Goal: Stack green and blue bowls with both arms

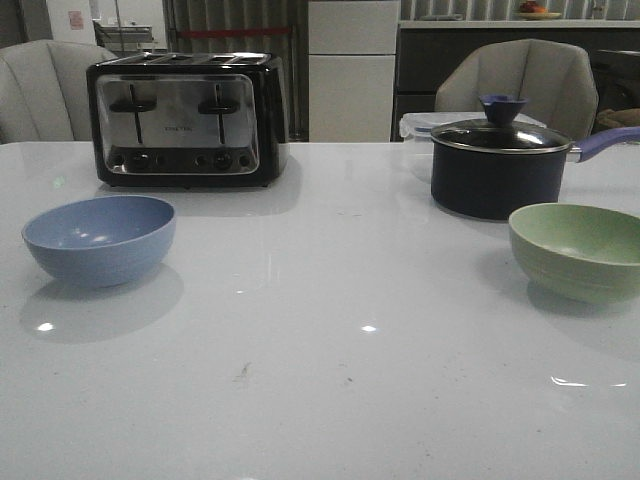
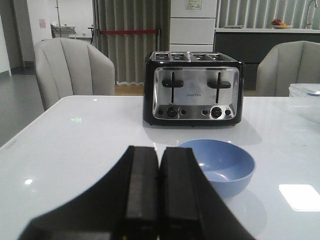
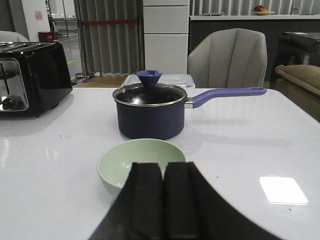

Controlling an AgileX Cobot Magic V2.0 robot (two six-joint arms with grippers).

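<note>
The blue bowl (image 1: 100,239) stands upright and empty at the table's left, in front of the toaster. It also shows in the left wrist view (image 2: 222,167). The green bowl (image 1: 580,250) stands upright and empty at the table's right, in front of the saucepan. It also shows in the right wrist view (image 3: 137,162). My left gripper (image 2: 159,152) is shut and empty, short of the blue bowl. My right gripper (image 3: 163,167) is shut and empty, just short of the green bowl. Neither arm shows in the front view.
A black and chrome toaster (image 1: 187,120) stands at the back left. A dark navy saucepan (image 1: 500,165) with a glass lid and a purple handle stands at the back right, with a clear plastic box (image 1: 418,127) behind it. Grey chairs stand beyond the table.
</note>
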